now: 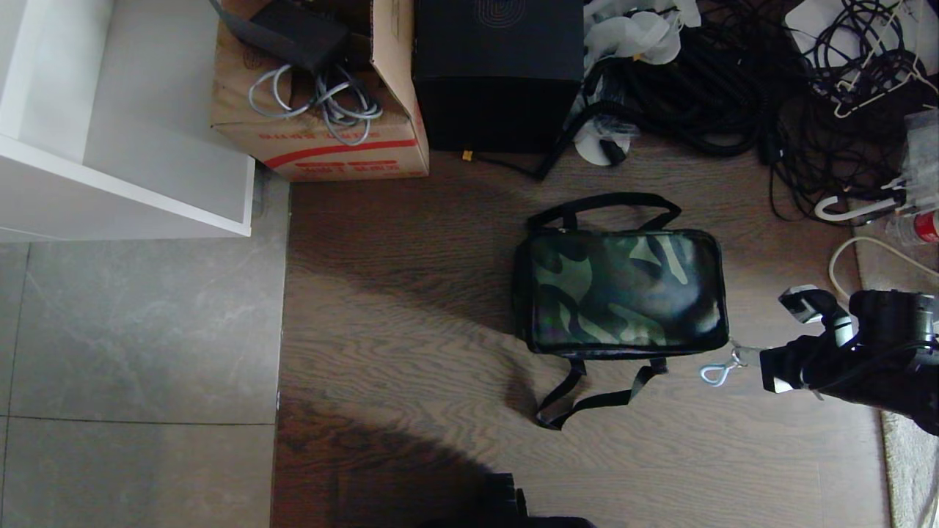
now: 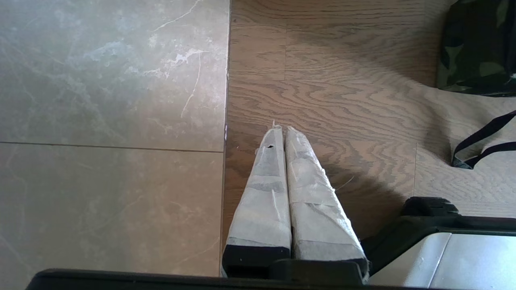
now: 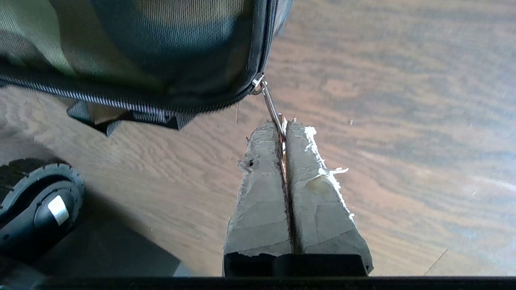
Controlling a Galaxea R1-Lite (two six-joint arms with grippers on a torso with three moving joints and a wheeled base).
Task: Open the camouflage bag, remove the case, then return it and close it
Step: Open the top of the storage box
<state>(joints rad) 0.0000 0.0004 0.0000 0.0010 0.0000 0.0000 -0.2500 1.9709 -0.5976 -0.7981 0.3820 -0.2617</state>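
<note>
Fingers (image 3: 310, 169) of the right gripper (image 3: 284, 127) pinch the zipper pull (image 3: 271, 105) at the closed camouflage bag (image 1: 623, 293) corner; left gripper (image 2: 282, 131) hangs pressed together over the floor (image 2: 342, 100).

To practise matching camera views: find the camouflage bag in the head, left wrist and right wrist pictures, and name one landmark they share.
Head view: the camouflage bag lies closed on the wood floor, right of centre.
Left wrist view: only a corner of the bag shows, at the upper right edge.
Right wrist view: the bag fills the upper left, its zipper pull pinched by the right gripper.
Shared landmark: the wood floor.
</note>
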